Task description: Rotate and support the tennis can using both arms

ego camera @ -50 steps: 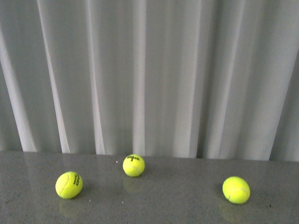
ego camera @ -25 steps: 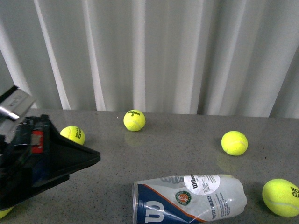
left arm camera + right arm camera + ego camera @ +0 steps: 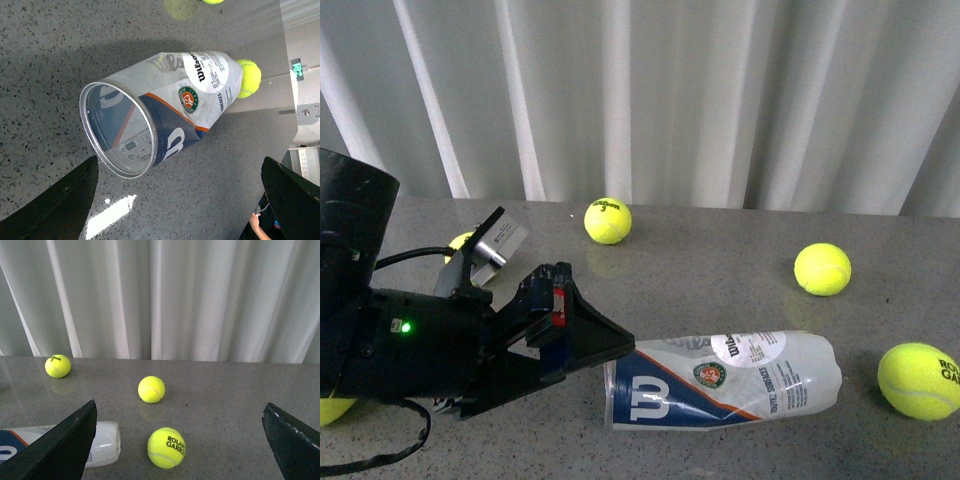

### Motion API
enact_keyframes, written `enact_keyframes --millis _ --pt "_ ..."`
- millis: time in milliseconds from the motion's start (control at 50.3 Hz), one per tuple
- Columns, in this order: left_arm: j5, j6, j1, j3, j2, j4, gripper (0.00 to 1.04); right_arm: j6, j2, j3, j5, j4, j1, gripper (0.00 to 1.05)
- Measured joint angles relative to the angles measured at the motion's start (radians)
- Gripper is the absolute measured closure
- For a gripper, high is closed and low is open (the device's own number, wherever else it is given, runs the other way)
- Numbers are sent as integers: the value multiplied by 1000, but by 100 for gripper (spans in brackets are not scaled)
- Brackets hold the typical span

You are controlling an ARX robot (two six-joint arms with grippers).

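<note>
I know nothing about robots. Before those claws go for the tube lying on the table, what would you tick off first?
1. Tennis can lying on its side on the table: ok.
2. Left claw open: ok, its fingers are wide apart with the can's rimmed end ahead of them.
3. Left claw touching the can: cannot tell. In the front view its tip sits right at the rim.
4. Right claw open: ok.
5. Right claw lined up on the can: not ok. The closed end shows by one finger, not midway.
6. Nearest tennis ball clear of the can: ok, a gap shows, though it is close.
</note>
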Motion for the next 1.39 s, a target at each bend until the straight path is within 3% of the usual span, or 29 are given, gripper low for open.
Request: enact_keyframes --millis 597,1134,1393 --pt "-14 -53 -41 106 126 29 7 0 0 0 0 0 0 7" --pt "-10 -253 -119 177 275 154 7 0 0 0 0 0 0 7" --pt "-9 -364 -121 209 339 222 50 0 0 0 0 0 0 7"
